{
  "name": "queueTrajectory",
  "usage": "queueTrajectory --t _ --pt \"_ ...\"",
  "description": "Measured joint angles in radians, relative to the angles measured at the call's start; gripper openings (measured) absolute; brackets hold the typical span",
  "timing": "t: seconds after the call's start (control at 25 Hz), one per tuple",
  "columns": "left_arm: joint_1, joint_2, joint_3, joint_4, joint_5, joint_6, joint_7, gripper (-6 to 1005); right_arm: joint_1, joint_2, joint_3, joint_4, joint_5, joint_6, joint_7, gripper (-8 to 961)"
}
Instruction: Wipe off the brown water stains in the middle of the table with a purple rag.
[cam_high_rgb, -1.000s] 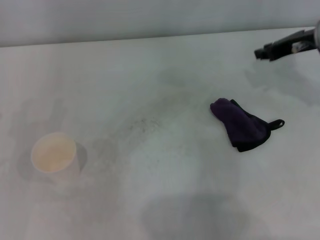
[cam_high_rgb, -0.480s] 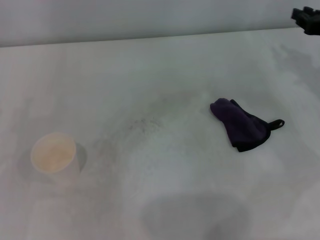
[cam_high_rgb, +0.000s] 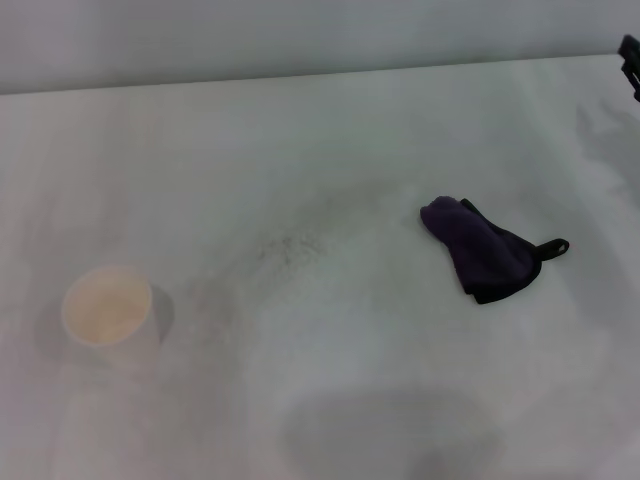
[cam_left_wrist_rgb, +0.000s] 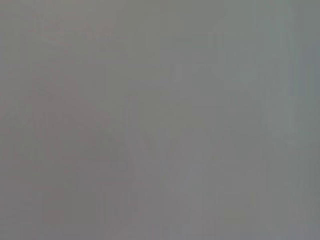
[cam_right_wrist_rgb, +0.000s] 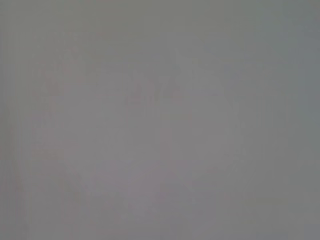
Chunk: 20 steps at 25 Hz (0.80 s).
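Purple rag bunched on table; right claw at edge, state unclear

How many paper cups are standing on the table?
1. The paper cup stands upright on the table, toward the robot's left, well apart from the purple rag. Nothing visible could hide another.

I count one large plain white smooth bench before me. On it lies one small dark purple soft rag with black edging, and that rag carries one small black loop. There is one white paper cup. One patch of faint grey speckled smudges marks the white surface. Of my two hands, one dark tip shows.
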Motion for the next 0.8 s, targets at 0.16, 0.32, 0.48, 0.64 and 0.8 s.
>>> queueTrajectory --t 0.16,0.32,0.48,0.64,0.8 --pt "-0.008 -0.002 -0.002 0.000 -0.010 -0.005 0.000 891 0.002 0.001 0.008 0.050 0.092 0.029 -0.131 374" --pt "-0.010 -0.003 -0.002 0.000 -0.044 -0.009 0.000 891 0.003 0.002 0.010 0.069 0.141 0.038 -0.213 385" --pt "-0.011 -0.004 -0.002 -0.002 -0.068 -0.022 -0.004 890 0.007 0.003 0.015 0.102 0.169 0.060 -0.288 396" --pt "-0.012 -0.005 -0.002 -0.002 -0.070 -0.031 -0.005 890 0.009 0.003 0.028 0.121 0.172 0.072 -0.309 529" --pt "-0.013 -0.005 0.002 -0.003 -0.071 -0.032 -0.005 891 0.013 0.003 0.045 0.141 0.178 0.082 -0.315 746"
